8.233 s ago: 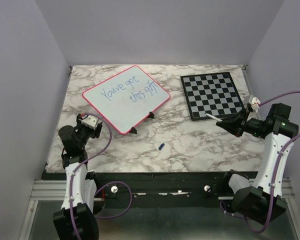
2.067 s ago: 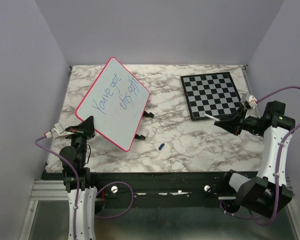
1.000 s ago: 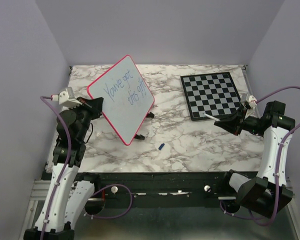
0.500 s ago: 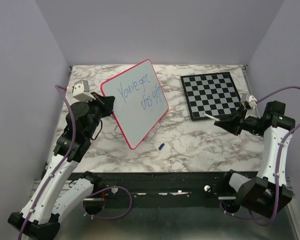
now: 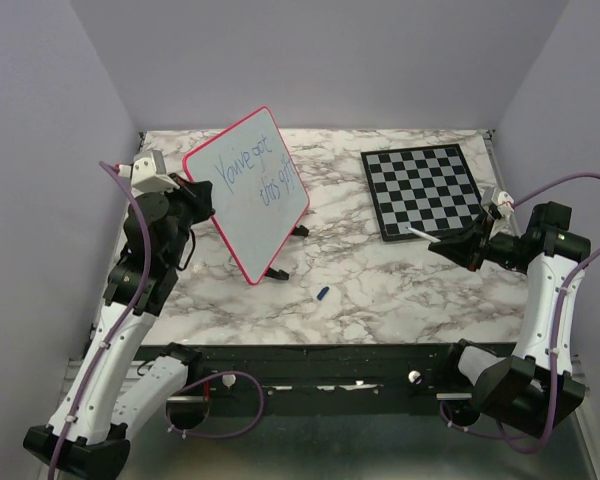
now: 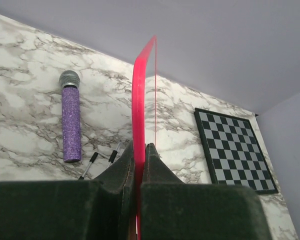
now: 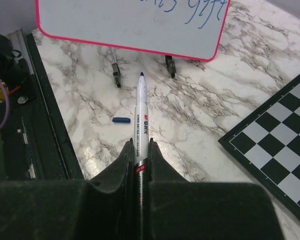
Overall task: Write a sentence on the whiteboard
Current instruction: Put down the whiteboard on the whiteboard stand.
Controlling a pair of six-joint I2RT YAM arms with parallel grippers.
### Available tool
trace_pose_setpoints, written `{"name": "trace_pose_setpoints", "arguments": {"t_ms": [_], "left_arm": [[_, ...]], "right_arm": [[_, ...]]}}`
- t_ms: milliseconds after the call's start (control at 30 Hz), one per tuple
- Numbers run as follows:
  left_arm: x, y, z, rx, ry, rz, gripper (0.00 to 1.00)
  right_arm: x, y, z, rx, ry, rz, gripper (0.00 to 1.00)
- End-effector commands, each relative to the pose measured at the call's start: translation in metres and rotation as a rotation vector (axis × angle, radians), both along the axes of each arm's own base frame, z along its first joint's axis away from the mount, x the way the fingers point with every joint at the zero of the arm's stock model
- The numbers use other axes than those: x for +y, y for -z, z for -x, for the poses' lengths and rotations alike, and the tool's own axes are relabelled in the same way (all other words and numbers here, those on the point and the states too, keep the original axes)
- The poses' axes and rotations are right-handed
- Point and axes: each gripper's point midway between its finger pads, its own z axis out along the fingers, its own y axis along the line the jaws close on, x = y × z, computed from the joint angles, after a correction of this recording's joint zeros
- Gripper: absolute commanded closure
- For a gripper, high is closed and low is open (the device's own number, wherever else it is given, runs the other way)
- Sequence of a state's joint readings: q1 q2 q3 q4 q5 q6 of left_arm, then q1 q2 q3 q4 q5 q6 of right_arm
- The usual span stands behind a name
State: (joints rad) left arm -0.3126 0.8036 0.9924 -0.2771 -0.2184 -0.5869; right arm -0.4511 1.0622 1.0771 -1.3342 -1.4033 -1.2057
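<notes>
The whiteboard [image 5: 250, 205], white with a pink-red rim, is lifted off the table and stands steeply tilted at the left, two black-ended things lying on the table below it. The sentence [image 5: 257, 170] in blue marker faces right. My left gripper [image 5: 202, 196] is shut on the board's left rim; in the left wrist view the rim [image 6: 141, 95] runs edge-on between the fingers of that gripper [image 6: 140, 150]. My right gripper [image 5: 460, 246] hovers at the right, shut on an uncapped marker [image 7: 140, 112] whose tip points toward the whiteboard [image 7: 130, 20].
A grey-and-black chessboard [image 5: 425, 190] lies at the back right. The marker's blue cap [image 5: 322, 293] lies on the marble table [image 5: 380, 290] near the front middle. A purple glitter microphone [image 6: 70, 120] lies on the table behind the whiteboard, at the back left.
My left arm has swung the whiteboard back and to the left and turned it more upright. The right arm and marker have not moved.
</notes>
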Motion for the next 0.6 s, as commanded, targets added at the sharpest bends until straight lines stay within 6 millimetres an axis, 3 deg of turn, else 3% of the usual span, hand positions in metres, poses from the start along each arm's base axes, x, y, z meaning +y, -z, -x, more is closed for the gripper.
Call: {"name": "trace_pose_setpoints", "arguments": {"t_ms": [0,200,400,567], "left_arm": [[0.029,-0.012,0.020,-0.048,-0.083,-0.087,1.00],[0.028,0.016,0.036,-0.015,-0.055,-0.065,1.00],[0.014,0.052,0.038,0.023,0.004,-0.011,1.00],[0.015,0.073,0.047,0.024,0.006,0.020,1.00]], "right_arm": [[0.014,-0.006,0.024,0.121,-0.014,-0.092,0.99],[0.014,-0.006,0.023,0.121,-0.014,-0.092,0.99],[0.015,-0.006,0.025,0.118,-0.014,-0.090,1.00],[0.015,-0.008,0.025,0.114,-0.014,-0.092,0.99]]}}
